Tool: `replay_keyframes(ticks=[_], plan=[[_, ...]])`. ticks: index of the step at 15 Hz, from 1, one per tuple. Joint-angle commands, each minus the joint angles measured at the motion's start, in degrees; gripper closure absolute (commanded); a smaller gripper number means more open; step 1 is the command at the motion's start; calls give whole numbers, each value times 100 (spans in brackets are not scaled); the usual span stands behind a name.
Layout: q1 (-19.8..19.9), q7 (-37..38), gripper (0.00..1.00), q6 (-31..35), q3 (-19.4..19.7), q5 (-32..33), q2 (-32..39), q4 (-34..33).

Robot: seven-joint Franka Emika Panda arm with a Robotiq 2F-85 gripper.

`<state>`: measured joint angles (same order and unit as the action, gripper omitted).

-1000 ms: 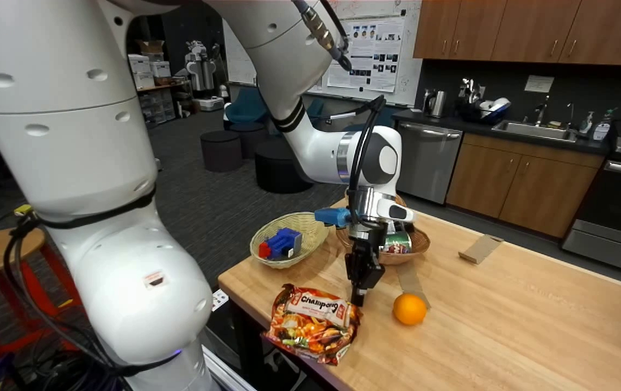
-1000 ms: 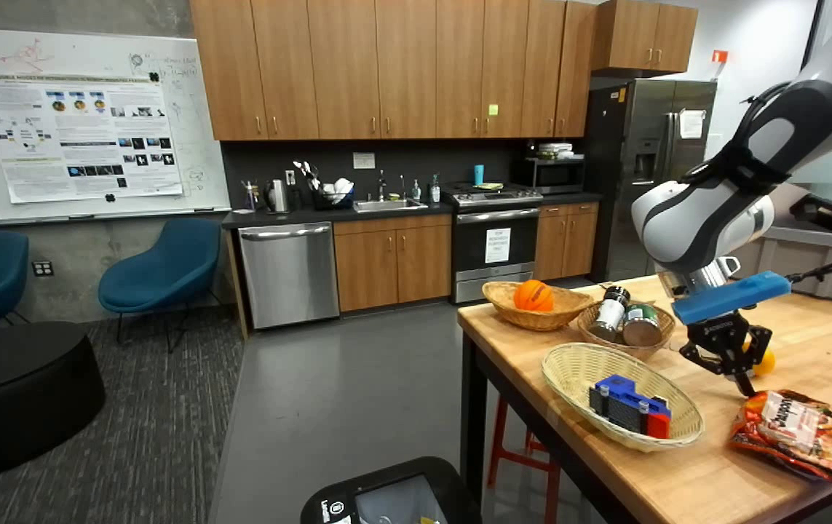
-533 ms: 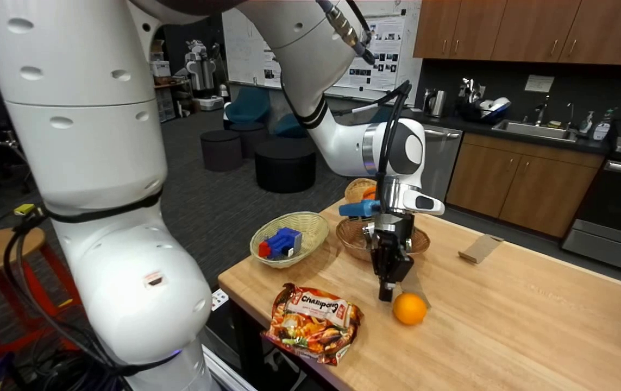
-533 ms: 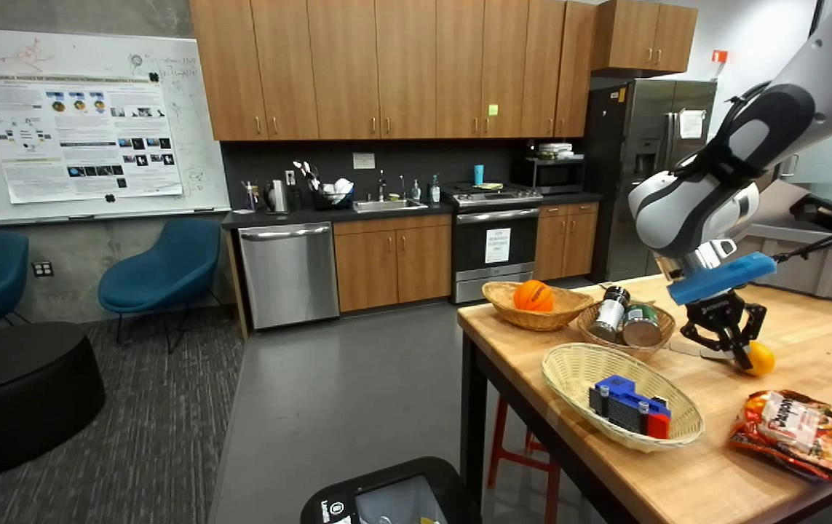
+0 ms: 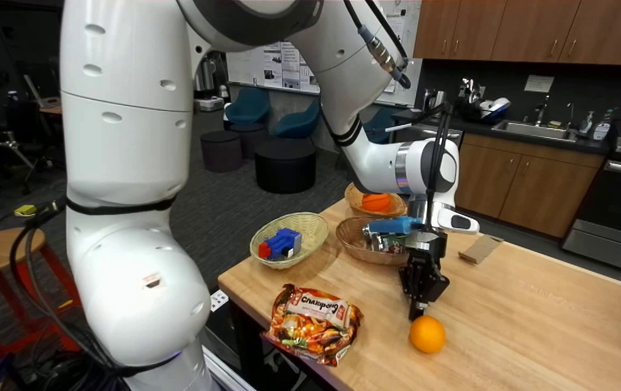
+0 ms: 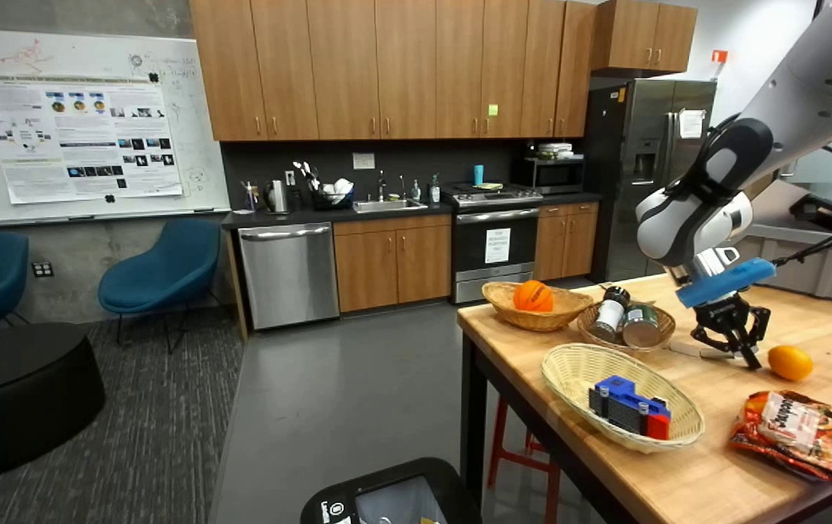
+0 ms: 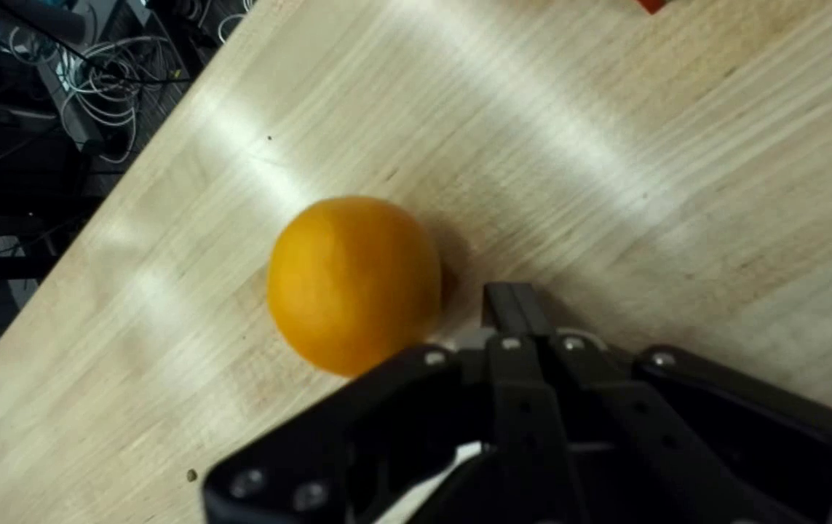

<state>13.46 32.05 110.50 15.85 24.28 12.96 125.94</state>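
Hard to see: the blue piece (image 5: pixel 391 225) on the gripper (image 7: pixel 510 292) hides part of the load in the middle basket (image 5: pixel 363 256) in an exterior view. Red scrap (image 7: pixel 652 4), 1 o'clock of the gripper in the wrist view, is cut off; can't tell what it is. Bin (image 6: pixel 346 486), 6 o'clock of an exterior view, is cropped, contents mostly unclear.

Gripper: jaws fully closed, holding nothing. Orange (image 7: pixel 352 284) is on the table (image 5: pixel 533 326), just beside it: 9 o'clock in the wrist view, 3 o'clock with a slim gap in an exterior view (image 6: pixel 790 362).

Counts: 1 orange, 1 noodle packet (image 5: pixel 314 326) (9 o'clock of the gripper in an exterior view), 3 baskets.

Contents, clocked from the gripper, same: pale basket (image 5: pixel 314 231), 10 o'clock, 1 blue-and-red toy (image 5: pixel 283 243). Middle basket, 11 o'clock, 1 black-capped bottle (image 6: pixel 611 318), 1 green-labelled container (image 6: pixel 641 326). Far basket (image 5: pixel 352 199), 11 o'clock, farther off, 1 orange ball (image 5: pixel 376 202).
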Motion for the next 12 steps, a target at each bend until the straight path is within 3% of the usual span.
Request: replay_keyframes(ticks=[1, 12], plan=[[33, -126, 100, -210, 160, -61, 267, -172], [-227, -84, 100, -675, 37, -139, -382, -138]])
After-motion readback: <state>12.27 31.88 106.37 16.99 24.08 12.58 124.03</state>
